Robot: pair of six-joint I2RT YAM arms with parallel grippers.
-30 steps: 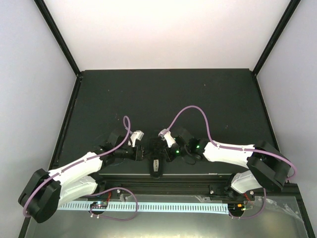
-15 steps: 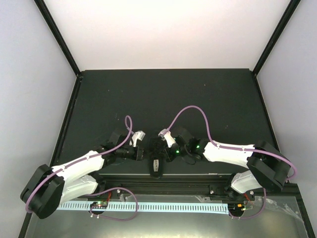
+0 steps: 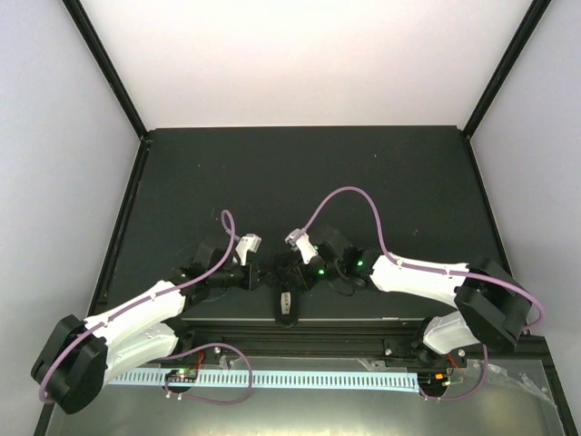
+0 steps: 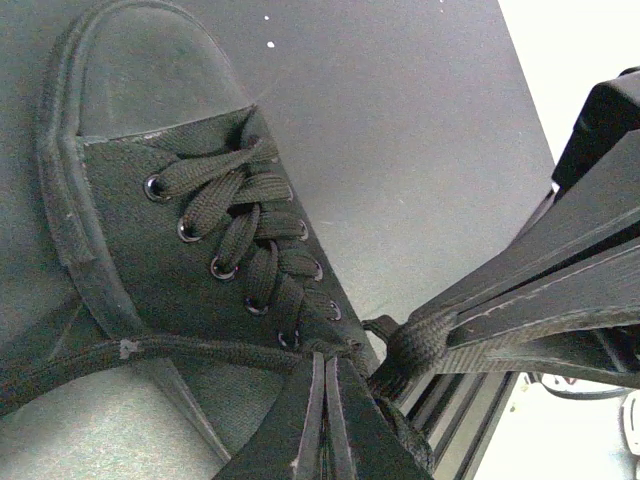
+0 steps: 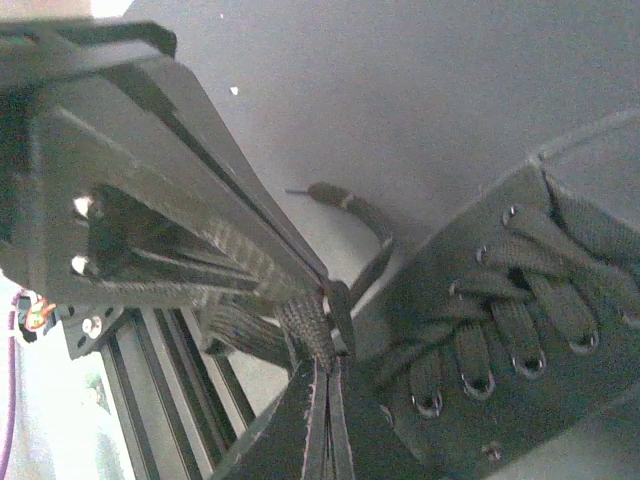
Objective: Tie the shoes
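Top external showed you the shoe [image 3: 287,309] lying on the dark bench [image 3: 300,182] at the middle of the near edge, its length running from the near edge toward the far one. Both arms reached in over it from either side, the left pincer [image 3: 260,275] and the right pincer [image 3: 280,271] almost touching each other just above the shoe's far half. In the left wrist view the shoe [image 4: 130,240] filled the left side of the picture, toe cap toward the top, with the laces [image 4: 245,235] crossed flat through the metal eyelets. There your left pincer [image 4: 325,365] had its fingers pressed together on a lace strand that ran off taut toward the left across the shoe and out past its side. Just beside it, the right pincer [image 4: 440,325] came in from the right with a bunched bit of lace caught at its tip. In the right wrist view the right pincer [image 5: 322,365] likewise had its fingers together, clamped on a short thick piece of the laces [image 5: 305,330]. The left pincer [image 5: 325,285] slanted down from the upper left to meet it at that same spot. The shoe [image 5: 520,300] sat at the right, and one loose lace end curled on the bench behind the two tips.
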